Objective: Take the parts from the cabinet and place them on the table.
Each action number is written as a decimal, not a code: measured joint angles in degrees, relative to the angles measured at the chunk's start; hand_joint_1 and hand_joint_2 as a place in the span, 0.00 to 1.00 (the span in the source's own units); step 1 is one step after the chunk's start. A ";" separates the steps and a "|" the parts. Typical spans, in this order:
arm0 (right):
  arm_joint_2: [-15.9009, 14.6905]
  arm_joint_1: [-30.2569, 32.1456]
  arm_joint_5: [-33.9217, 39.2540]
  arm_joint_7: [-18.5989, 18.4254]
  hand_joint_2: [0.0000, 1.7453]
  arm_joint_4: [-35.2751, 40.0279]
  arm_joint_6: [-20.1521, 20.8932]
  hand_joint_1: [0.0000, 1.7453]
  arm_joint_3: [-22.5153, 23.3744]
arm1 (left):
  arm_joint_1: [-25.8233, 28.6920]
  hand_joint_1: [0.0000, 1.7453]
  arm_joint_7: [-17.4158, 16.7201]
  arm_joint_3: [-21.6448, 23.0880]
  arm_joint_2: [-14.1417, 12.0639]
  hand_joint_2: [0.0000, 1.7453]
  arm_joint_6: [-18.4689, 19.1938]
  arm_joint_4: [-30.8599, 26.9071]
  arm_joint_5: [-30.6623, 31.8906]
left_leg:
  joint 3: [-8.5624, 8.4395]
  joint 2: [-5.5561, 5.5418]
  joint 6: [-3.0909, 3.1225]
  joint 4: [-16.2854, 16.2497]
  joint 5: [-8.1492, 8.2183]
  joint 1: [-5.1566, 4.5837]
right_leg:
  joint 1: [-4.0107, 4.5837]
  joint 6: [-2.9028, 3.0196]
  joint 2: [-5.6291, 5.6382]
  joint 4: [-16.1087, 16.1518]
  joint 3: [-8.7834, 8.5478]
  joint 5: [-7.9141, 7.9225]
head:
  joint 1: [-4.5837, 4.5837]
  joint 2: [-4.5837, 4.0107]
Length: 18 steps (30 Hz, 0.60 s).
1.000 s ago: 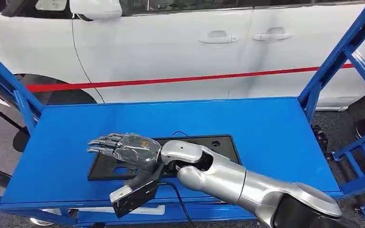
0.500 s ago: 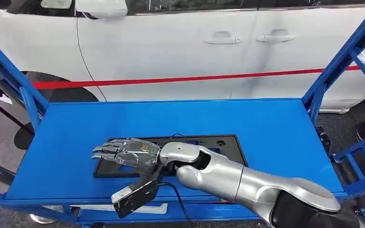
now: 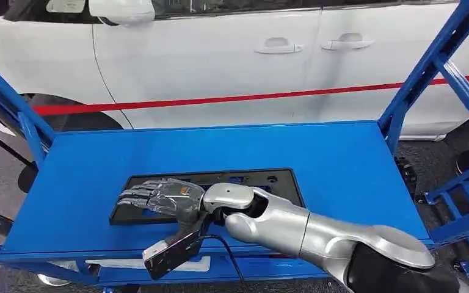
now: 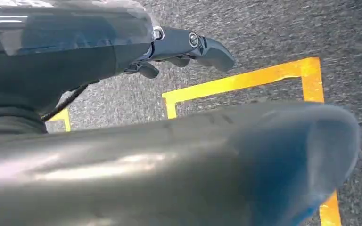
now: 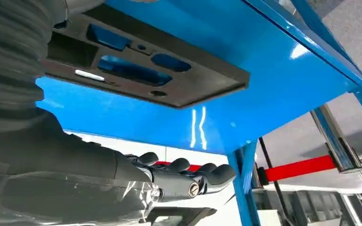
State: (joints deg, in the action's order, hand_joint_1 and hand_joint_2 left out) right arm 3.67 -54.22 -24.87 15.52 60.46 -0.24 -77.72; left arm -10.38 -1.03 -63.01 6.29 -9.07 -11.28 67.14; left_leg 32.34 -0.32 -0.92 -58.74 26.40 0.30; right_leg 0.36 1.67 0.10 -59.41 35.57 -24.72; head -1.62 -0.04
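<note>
A flat black plastic part (image 3: 262, 182) with several cut-outs lies on the blue table (image 3: 317, 152), near its front edge. My right hand (image 3: 162, 196) hovers over the part's left end, fingers stretched out flat and holding nothing. In the right wrist view the part (image 5: 179, 84) rests flat on the table top (image 5: 264, 70), and the right hand's dark fingers (image 5: 188, 181) stand apart from it with a gap between. My left hand (image 4: 184, 44) hangs over grey floor with nothing in it, its fingers loosely bent.
Blue frame posts rise at the table's right (image 3: 424, 73) and left (image 3: 12, 104) ends. Behind the table a red barrier band (image 3: 220, 99) runs in front of a white car (image 3: 220, 55). Yellow tape (image 4: 245, 80) marks the floor beside me.
The whole picture has swayed slightly, so the camera has moved. My right hand stays over the left end of the black part, a touch lower.
</note>
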 joint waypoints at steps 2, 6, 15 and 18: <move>0.02 -0.30 0.09 0.00 1.00 -0.04 0.00 0.00 -0.29 | 0.01 0.00 0.00 0.00 0.07 0.00 0.02 0.00 -0.13 | 0.43 -0.03 0.41 0.26 -0.30 -0.19 | -0.32 -0.68 -0.03 0.03 0.57 0.45 | 0.02 0.00; 0.02 -0.51 0.20 -0.46 1.00 -0.28 0.00 0.00 -0.85 | 0.09 0.00 0.06 0.02 0.44 0.00 0.33 0.04 -0.39 | 0.71 0.10 1.70 1.45 -1.64 0.32 | -0.42 -2.05 0.02 -1.82 1.59 -1.61 | 0.13 0.00; -0.15 -0.77 0.96 -0.57 1.00 -0.81 -0.72 0.00 -1.66 | 0.08 0.00 0.46 0.28 0.74 0.00 0.07 0.04 -0.09 | 2.39 0.28 1.38 0.54 -2.22 0.18 | -1.05 -2.14 -0.08 -0.57 -2.83 -3.03 | 0.20 0.00; -0.13 -0.83 1.03 -0.57 1.00 -0.87 -1.07 0.00 -1.75 | 0.05 0.00 0.57 0.31 0.76 0.00 0.00 0.04 -0.13 | 2.62 0.25 0.40 0.34 -2.59 0.03 | -0.71 -1.50 0.02 -0.07 -2.65 -2.80 | 0.13 0.00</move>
State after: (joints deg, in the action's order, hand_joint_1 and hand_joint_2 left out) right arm 3.54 -55.04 -23.85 14.95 59.58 -1.31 -79.47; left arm -10.33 -0.46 -62.71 7.06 -9.07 -11.23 67.01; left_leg 34.96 -0.07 -0.52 -58.40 23.81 0.33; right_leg -0.34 0.18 0.12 -59.48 32.92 -27.53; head -1.49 -0.04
